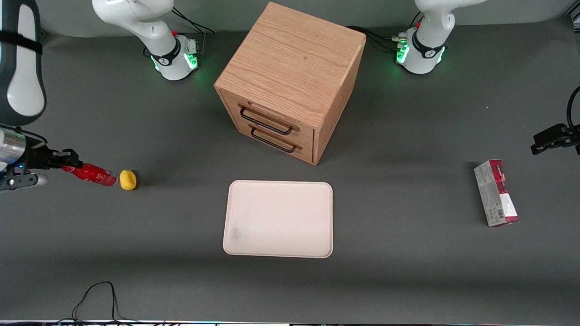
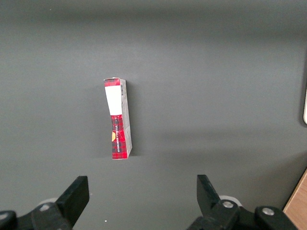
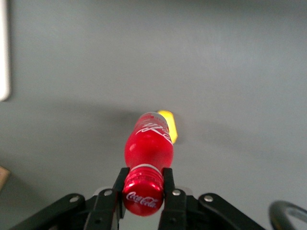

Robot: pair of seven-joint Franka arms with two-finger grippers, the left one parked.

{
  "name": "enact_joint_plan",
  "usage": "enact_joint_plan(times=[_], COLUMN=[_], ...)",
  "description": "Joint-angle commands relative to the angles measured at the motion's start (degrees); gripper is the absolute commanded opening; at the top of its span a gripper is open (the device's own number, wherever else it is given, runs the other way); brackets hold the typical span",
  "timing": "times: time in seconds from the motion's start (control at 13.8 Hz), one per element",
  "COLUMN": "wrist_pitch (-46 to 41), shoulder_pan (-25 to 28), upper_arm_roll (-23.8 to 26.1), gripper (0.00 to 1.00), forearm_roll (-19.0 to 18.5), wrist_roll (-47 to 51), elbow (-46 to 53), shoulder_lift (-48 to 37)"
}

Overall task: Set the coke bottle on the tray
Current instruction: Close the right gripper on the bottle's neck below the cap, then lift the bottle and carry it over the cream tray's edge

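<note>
The coke bottle is a slim red bottle held upright near the working arm's end of the table, its base close to a yellow lump. My gripper is shut on the bottle's red cap and neck. In the right wrist view the fingers clamp the cap of the bottle from both sides, and the bottle points away from the camera toward the yellow lump. The cream-beige tray lies flat in the middle of the table, apart from the bottle, with nothing on it.
A wooden drawer cabinet stands farther from the front camera than the tray. A red-and-grey box lies toward the parked arm's end; it also shows in the left wrist view. A black cable loops at the table's near edge.
</note>
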Motion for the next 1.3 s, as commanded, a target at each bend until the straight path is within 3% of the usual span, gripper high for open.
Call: enact_joint_plan(times=[0.0, 0.22, 0.36, 0.65, 0.87, 1.23], wrist_pitch=[-12.7, -24.9, -24.6, -12.2, -2.1, 9.6], shoulder_pan=[-0.2, -0.2, -0.1, 1.3, 2.3, 3.4], upper_arm_roll=[7.3, 15.8, 23.4, 31.8, 37.8, 38.5], gripper=[0.14, 0.16, 0.21, 0.22, 0.22, 0.22], forearm_roll=[-2.5, -1.1, -1.3, -4.1, -13.6, -18.8], wrist_roll=[8.7, 16.1, 25.1, 31.4, 35.8, 36.5], elbow=[18.5, 39.2, 43.6, 43.8, 43.4, 42.7], shoulder_lift=[4.7, 14.0, 17.7, 25.2, 33.2, 42.4])
